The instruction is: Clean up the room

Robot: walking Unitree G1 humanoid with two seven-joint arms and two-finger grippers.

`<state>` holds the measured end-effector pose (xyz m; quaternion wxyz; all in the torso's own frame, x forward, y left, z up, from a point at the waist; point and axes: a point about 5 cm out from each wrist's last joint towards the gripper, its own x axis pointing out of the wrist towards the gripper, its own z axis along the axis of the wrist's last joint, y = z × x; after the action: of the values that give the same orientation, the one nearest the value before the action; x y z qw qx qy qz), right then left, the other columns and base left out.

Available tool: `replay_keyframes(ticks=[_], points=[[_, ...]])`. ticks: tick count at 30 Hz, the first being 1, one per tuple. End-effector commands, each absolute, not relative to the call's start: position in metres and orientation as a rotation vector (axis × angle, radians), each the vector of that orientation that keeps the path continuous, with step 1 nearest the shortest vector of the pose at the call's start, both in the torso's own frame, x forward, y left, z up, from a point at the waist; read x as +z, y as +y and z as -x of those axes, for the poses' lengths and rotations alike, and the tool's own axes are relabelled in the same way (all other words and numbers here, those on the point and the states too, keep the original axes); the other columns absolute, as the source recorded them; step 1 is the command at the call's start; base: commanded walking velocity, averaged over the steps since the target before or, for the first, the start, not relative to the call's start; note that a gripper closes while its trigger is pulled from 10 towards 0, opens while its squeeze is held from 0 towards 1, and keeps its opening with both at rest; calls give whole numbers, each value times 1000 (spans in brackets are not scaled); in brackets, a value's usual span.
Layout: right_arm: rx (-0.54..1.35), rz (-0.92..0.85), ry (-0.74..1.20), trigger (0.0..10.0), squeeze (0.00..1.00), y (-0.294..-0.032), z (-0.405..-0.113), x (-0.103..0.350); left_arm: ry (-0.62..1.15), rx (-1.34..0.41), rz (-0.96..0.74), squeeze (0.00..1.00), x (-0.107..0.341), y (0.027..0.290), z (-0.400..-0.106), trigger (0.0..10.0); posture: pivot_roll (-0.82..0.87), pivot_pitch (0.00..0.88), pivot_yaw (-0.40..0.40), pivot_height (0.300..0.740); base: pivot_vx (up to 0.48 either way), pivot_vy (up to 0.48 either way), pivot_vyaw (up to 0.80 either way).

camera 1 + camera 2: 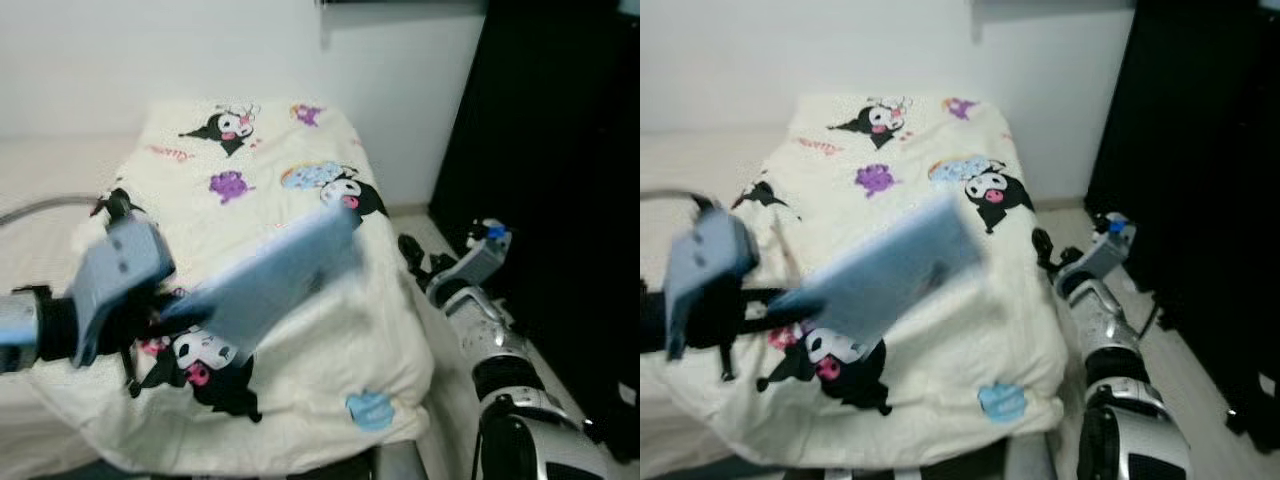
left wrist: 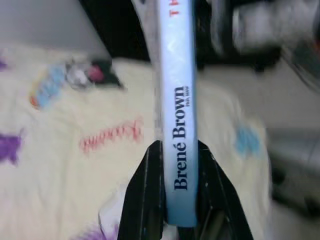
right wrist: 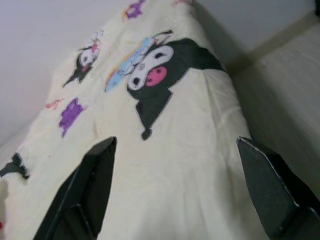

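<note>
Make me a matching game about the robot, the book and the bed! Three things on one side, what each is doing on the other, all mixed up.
Things:
1. Light blue hardcover book
2. Right end effector
3. Cream cartoon-print bedspread

States:
A. Spread over the bed
B. Clamped between two black fingers
C. Open, holding nothing

Pairs: 1-B, 2-C, 3-A. The left end effector holds the book above the bedspread.

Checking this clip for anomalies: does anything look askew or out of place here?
Nothing looks damaged or spilled. The left gripper is shut on a pale blue book, held tilted over the cartoon-print blanket. The right gripper hangs open beside the bed.
</note>
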<state>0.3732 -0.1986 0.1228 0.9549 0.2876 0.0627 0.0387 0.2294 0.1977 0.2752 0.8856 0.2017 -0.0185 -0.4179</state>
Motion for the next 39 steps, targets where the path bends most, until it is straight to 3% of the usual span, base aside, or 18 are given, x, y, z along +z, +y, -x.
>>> replay_keyframes(ticks=[1, 2, 3, 6, 9, 10, 15, 16, 18, 21, 23, 26, 39], points=[[84, -577, 136, 10000, 0, -196, -373, 121, -43, -773, -343, 0, 270, 202, -240, 0, -44, 17, -30, 475, 0, 0, 0], [83, -575, 135, 10000, 0, -197, -374, 122, -17, -664, -233, 0, 260, 202, -255, 0, -46, 16, -30, 475, 0, 0, 0], [83, -575, 135, 10000, 0, -197, -374, 122, -17, -664, -233, 0, 260, 202, -255, 0, -46, 16, -30, 475, 0, 0, 0], [80, -569, 132, 10000, 0, -198, -374, 122, 206, -358, 46, 0, 200, 202, -282, 0, -54, 16, -33, 475, 0, 0, 0], [80, -566, 131, 10000, 0, -199, -374, 123, 328, -241, 89, 0, 173, 210, -282, 0, -54, 16, -33, 475, 0, 0, 0], [80, -562, 129, 10000, 0, -200, -374, 124, 484, -13, 138, 0, 133, 233, -273, 0, -49, 13, -37, 475, 0, 0, 0], [80, -559, 130, 10000, 0, -200, -375, 125, 534, 111, 177, 0, 119, 247, -263, 0, -45, 11, -34, 475, 0, 0, 0], [81, -557, 130, 10000, 0, -200, -375, 125, 518, 212, 205, 0, 119, 258, -259, 0, -43, 10, -32, 475, 0, 0, 0], [83, -560, 129, 10000, 0, -199, -375, 125, 463, 388, 195, 0, 129, 283, -252, 0, -37, 10, -33, 475, 0, 0, 0], [83, -561, 128, 10000, 0, -199, -376, 125, 444, 447, 186, 0, 133, 290, -250, 0, -37, 10, -33, 475, 0, 0, 0], [89, -557, 136, 10000, 0, -197, -376, 124, 346, 572, 35, 0, 164, 307, -243, 39, -23, 11, -38, 475, 0, 0, 0], [92, -555, 140, 10000, 0, -195, -376, 124, 296, 663, -35, 0, 183, 313, -236, 0, -10, 18, -38, 475, 0, 0, 0], [85, -561, 149, 10000, 0, -195, -375, 121, 457, 850, -120, 0, 148, 333, -197, 0, 3, 30, -30, 475, 0, 0, 0]])
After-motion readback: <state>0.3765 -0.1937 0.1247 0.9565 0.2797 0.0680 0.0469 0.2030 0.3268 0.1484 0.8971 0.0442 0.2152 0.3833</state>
